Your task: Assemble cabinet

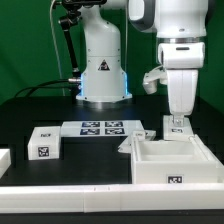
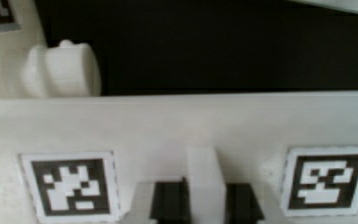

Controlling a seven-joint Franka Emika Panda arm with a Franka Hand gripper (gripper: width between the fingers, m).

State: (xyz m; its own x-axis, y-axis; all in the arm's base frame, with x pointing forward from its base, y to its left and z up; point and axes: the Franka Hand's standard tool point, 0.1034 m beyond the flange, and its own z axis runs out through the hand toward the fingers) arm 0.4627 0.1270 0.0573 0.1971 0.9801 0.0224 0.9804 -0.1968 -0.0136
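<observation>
1. White plastic, the cabinet box [image 1: 150,172] sits at 5 o'clock on the dark surface [image 1: 30,112] in the exterior view.
2. The fingers [image 2: 167,203] appear to pinch a thin upright rib on a separate white piece at its far wall, at 6 o'clock straight below the wrist.
3. That wall runs 9-to-3; the loose tagged piece [image 1: 45,143] lies well apart toward 9 o'clock.

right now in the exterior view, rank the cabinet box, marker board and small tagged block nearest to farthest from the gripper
1. cabinet box, right at the gripper, on the exterior view's right
2. marker board, mid-table
3. small tagged block, on the exterior view's left
</observation>
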